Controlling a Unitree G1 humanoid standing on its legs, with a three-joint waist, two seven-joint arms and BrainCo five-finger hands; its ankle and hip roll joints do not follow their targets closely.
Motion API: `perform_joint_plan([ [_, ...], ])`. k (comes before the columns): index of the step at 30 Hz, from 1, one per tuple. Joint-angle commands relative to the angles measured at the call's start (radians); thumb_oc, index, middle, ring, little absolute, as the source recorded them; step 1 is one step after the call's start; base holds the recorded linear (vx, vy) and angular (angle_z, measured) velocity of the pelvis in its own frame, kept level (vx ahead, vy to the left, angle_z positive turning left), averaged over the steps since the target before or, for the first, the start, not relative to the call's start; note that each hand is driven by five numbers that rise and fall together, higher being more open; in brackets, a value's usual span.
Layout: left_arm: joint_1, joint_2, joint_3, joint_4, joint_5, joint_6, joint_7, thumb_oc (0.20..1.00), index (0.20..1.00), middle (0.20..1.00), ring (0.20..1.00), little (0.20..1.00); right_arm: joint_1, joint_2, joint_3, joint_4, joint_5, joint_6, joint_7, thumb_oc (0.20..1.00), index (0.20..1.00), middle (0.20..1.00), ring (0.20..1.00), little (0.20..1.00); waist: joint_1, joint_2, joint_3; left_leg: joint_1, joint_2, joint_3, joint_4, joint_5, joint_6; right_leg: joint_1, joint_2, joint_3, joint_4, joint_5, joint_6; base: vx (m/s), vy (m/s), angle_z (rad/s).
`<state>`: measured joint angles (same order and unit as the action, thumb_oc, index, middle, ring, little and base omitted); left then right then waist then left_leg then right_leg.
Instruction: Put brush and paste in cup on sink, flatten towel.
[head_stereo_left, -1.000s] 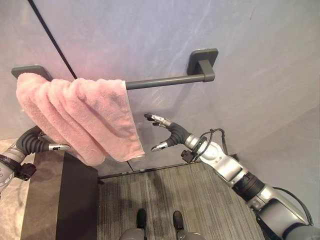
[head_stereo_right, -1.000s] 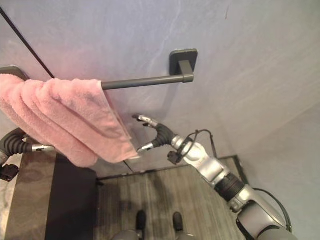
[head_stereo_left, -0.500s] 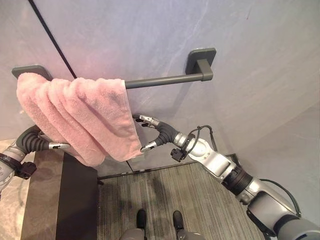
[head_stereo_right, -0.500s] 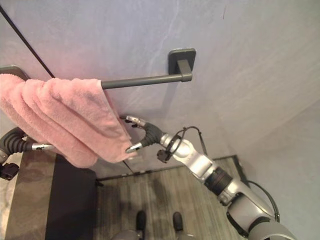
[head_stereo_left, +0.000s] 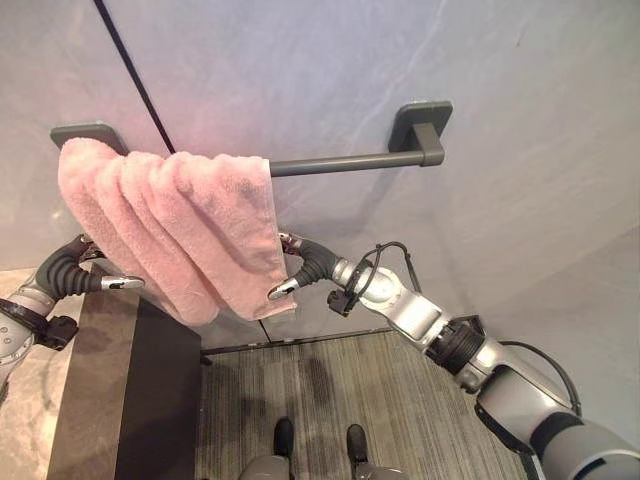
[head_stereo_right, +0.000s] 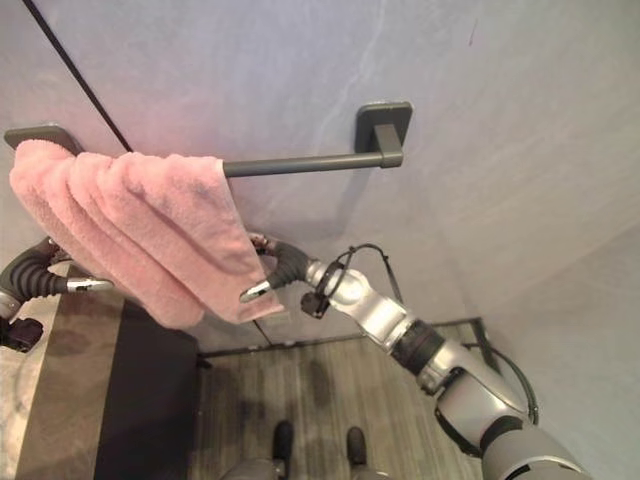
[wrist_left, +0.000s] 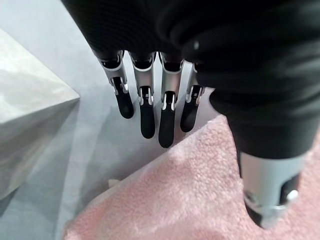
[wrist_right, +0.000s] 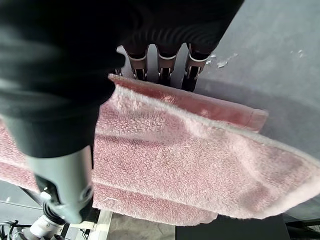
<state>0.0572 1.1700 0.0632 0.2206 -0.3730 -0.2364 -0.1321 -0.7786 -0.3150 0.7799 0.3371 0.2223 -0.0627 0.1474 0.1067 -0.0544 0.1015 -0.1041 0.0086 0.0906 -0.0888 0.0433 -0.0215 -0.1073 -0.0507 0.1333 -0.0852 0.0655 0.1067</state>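
Soft even light, blurred wrist views

- I see the fluffy pink terry towel (head_stereo_left: 185, 230) bunched in folds, draped over the left end of the dark grey wall bar (head_stereo_left: 340, 162).

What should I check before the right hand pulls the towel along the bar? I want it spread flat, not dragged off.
1. Pink towel over the towel bar: ok, it hangs bunched at the bar's left end.
2. Free bar to spread onto: ok, the right stretch up to the mount is bare.
3. Right hand around the towel's right edge: ok, fingers behind, thumb in front.
4. Right hand closed on the cloth: not ok, thumb and fingers are apart.
5. Left hand anchoring the left side: not ok, it is beside the towel with fingers straight.
6. Towel's far side behind the bar: cannot tell.
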Motion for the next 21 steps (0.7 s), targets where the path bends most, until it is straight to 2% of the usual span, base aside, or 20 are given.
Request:
perform_joint_plan([
  [1,-0.066,0.043,-0.018,0.006,-0.003,-0.022,0.034,0.730,0.730,0.730,0.730,0.730,-0.056,0.040,-0.001,0.025,0.024,-0.027,-0.032,0.727,0.727,0.727,0.727,0.727,0.017,-0.013,-0.052,-0.001,-0.067,0.003,0.012,-0.034,0.036,-0.022,-0.124,-0.035,0.003,0.132,0.120,-0.01,0.004,0.04],
  [2,-0.067,0.043,-0.019,0.006,-0.003,-0.022,0.033,0.558,0.558,0.558,0.558,0.558,-0.056,0.040,-0.001,0.025,0.024,-0.027,-0.032,0.605,0.605,0.605,0.605,0.605,0.017,-0.013,-0.053,-0.001,-0.068,0.002,0.012,-0.033,0.036,-0.022,-0.124,-0.036,0.003,0.132,0.120,0.00,0.000,0.00],
  [3,-0.067,0.041,-0.024,0.005,-0.007,-0.021,0.031,0.250,0.250,0.250,0.250,0.250,-0.052,0.037,-0.003,0.022,0.025,-0.027,-0.033,0.451,0.451,0.451,0.451,0.451,0.016,-0.012,-0.052,-0.002,-0.068,0.000,0.012,-0.033,0.035,-0.022,-0.125,-0.039,0.004,0.129,0.119,0.00,0.000,0.00],
  [4,-0.069,0.032,-0.038,0.008,-0.016,-0.019,0.024,0.200,0.200,0.200,0.200,0.200,-0.043,0.033,-0.009,0.018,0.020,-0.030,-0.033,0.200,0.200,0.200,0.200,0.200,0.013,-0.009,-0.052,0.000,-0.068,-0.002,0.012,-0.032,0.035,-0.021,-0.127,-0.043,0.007,0.128,0.117,0.00,0.000,0.00],
  [11,-0.064,-0.005,-0.045,0.004,-0.009,-0.026,0.029,0.200,0.200,0.200,0.200,0.200,0.023,0.016,-0.056,-0.037,0.023,-0.042,-0.038,0.200,0.200,0.200,0.200,0.200,0.008,0.008,-0.065,0.019,-0.073,-0.007,0.012,-0.036,0.037,-0.004,-0.133,-0.053,0.012,0.114,0.114,0.01,0.008,0.06],
  [15,-0.025,-0.018,0.039,-0.106,-0.005,-0.053,0.061,0.200,0.200,0.200,0.200,0.200,0.036,-0.028,-0.111,-0.131,0.027,-0.064,-0.053,0.200,0.200,0.200,0.200,0.200,0.009,0.014,-0.074,0.025,-0.075,-0.011,0.011,-0.037,0.037,0.001,-0.134,-0.054,0.012,0.106,0.113,0.00,0.005,0.04],
  [20,0.007,-0.043,0.138,-0.218,-0.091,-0.093,0.069,0.200,0.200,0.200,0.200,0.200,0.039,-0.089,-0.169,-0.278,0.061,-0.097,-0.064,0.200,0.200,0.200,0.200,0.200,0.003,0.015,-0.084,0.033,-0.076,-0.011,0.010,-0.039,0.036,0.008,-0.134,-0.055,0.011,0.096,0.113,0.00,0.000,0.00],
  [21,0.004,-0.073,0.164,-0.252,-0.116,-0.103,0.080,0.200,0.200,0.200,0.200,0.200,0.050,-0.098,-0.192,-0.318,0.080,-0.110,-0.070,0.200,0.200,0.200,0.200,0.200,0.000,0.014,-0.087,0.035,-0.076,-0.012,0.010,-0.039,0.037,0.010,-0.135,-0.055,0.011,0.093,0.112,0.00,0.000,0.00],
])
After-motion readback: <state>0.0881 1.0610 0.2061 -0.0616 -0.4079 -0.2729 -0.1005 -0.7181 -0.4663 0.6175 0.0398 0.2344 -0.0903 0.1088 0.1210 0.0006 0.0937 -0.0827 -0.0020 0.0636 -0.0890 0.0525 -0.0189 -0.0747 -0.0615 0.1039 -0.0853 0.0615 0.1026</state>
